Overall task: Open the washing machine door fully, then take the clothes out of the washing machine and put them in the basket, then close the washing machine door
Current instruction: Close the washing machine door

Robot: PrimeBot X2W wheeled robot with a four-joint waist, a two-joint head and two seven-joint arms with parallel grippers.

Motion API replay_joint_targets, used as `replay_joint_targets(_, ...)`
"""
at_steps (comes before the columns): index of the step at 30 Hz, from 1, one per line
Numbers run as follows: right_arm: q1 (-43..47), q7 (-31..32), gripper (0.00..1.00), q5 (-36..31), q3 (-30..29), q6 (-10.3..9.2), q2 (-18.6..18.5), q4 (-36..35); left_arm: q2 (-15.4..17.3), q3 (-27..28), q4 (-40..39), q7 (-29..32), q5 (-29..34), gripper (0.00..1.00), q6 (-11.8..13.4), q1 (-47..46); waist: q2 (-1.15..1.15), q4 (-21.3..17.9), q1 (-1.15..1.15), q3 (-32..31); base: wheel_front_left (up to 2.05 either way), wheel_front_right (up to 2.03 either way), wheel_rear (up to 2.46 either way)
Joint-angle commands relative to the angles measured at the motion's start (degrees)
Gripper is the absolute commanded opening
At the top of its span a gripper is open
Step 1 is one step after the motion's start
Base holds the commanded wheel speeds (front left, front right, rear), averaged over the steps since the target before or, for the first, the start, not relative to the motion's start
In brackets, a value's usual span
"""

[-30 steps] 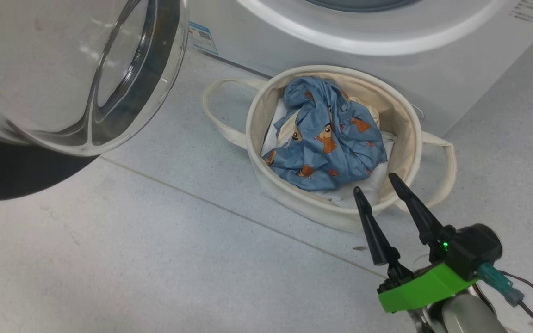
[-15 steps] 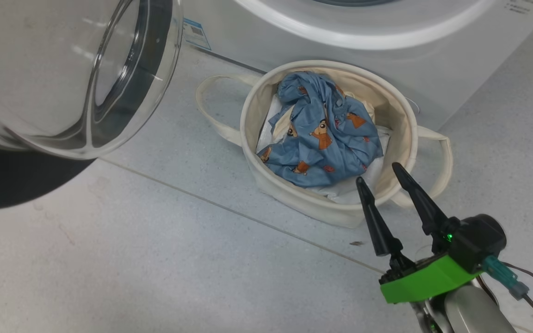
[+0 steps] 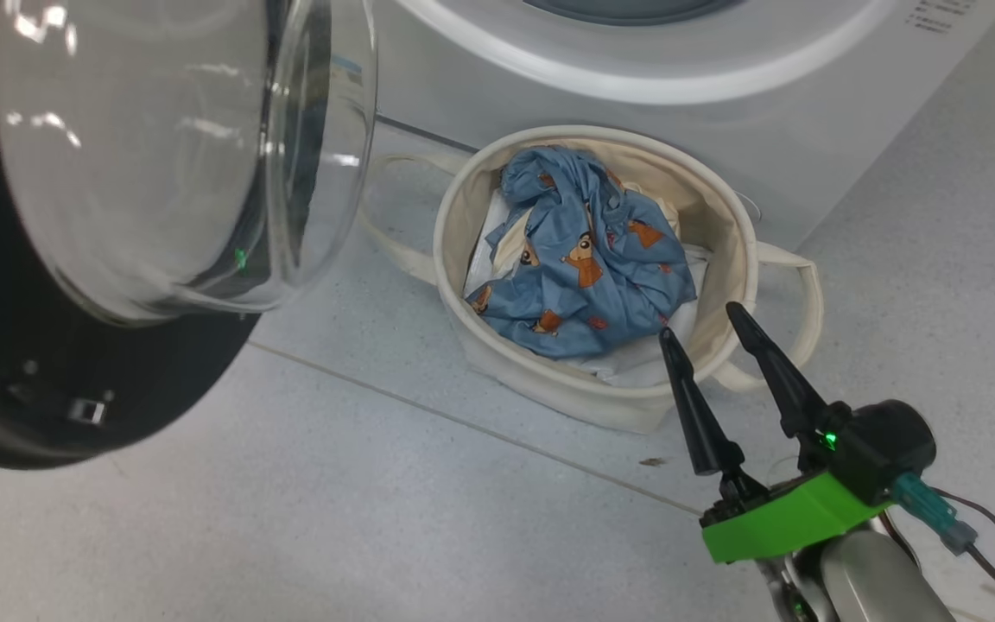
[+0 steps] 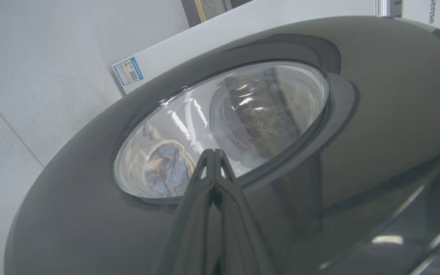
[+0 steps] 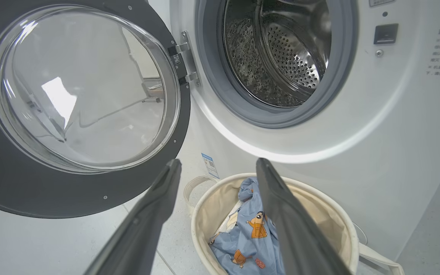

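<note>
So the big round washing machine door with the glossy black rim and domed clear glass is swung open, hanging off its hinge to the left of the drum opening on the boxy white front-loading washing machine. The clothes, a blue garment with orange-brown animal prints, sit bunched up in the round cream canvas basket. That's parked on the pale grey tile floor just in front of the machine. Hovering by the basket's near side is the right gripper, fingers spread apart and holding nothing. Meanwhile the left gripper has its fingers pressed together, aimed at the door's outer face.
</note>
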Motion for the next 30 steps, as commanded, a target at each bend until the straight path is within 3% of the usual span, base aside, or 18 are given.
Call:
replay_joint_targets(1, -1.3, -0.3, 1.0, -0.5, 1.2, 0.03, 0.9, -1.5, 2.8, 2.0, -3.9, 0.9, 0.1, 0.0, -0.3, 1.0, 0.0, -0.2, 0.0, -0.2, 0.0, 0.0, 0.0)
replay_joint_targets(6, -1.7, -0.3, 1.0, -0.7, 0.9, 0.03, 1.7, -1.1, -0.1, 0.5, -11.6, 2.8, -1.2, 0.0, -0.1, 4.4, 0.0, -0.5, 0.0, -0.5, 0.0, 0.0, 0.0)
replay_joint_targets(10, -2.1, -0.3, 1.0, -0.7, 1.2, 0.03, 2.1, -0.8, -1.1, -3.1, -15.8, 1.9, 2.0, 0.0, -1.3, 5.8, 0.0, -0.8, 0.0, -0.7, 0.0, 0.0, 0.0)
replay_joint_targets(30, -4.6, -0.3, 1.0, 0.6, -0.8, 0.03, 3.7, -0.7, -6.0, -19.8, -20.0, -1.6, 13.3, 0.0, -6.2, 4.2, 0.0, -9.4, 0.0, 1.1, 0.0, 0.0, 0.0)
